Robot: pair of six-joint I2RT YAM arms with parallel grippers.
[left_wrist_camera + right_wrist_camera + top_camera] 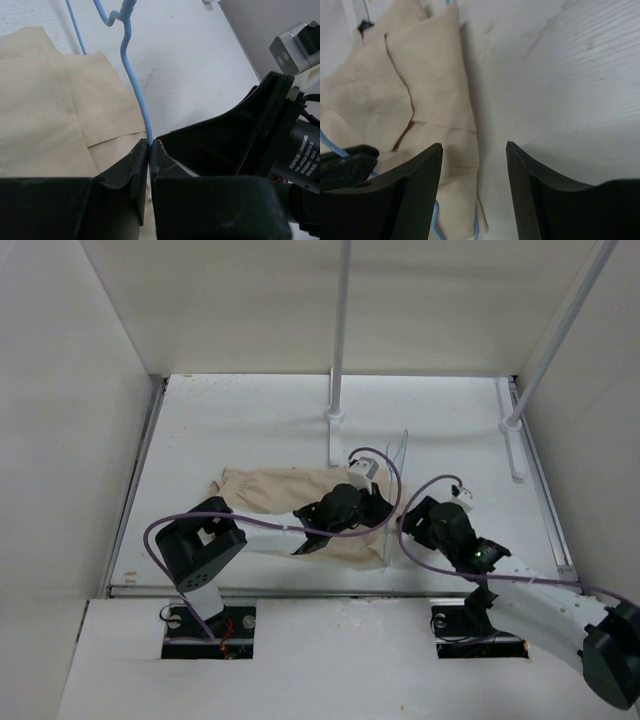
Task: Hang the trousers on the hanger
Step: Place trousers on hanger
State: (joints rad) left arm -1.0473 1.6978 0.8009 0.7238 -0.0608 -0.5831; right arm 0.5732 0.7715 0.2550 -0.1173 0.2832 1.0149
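The left end effector pinches the thin blue hanger at the lower middle of its view. The right end effector hangs spread over the table, just beside the trousers, which lie flat at the left there, not yet on the hanger. I judge the next move needs the right one to pinch a cloth edge; free table lies at right, and the rack poles stand at the top.
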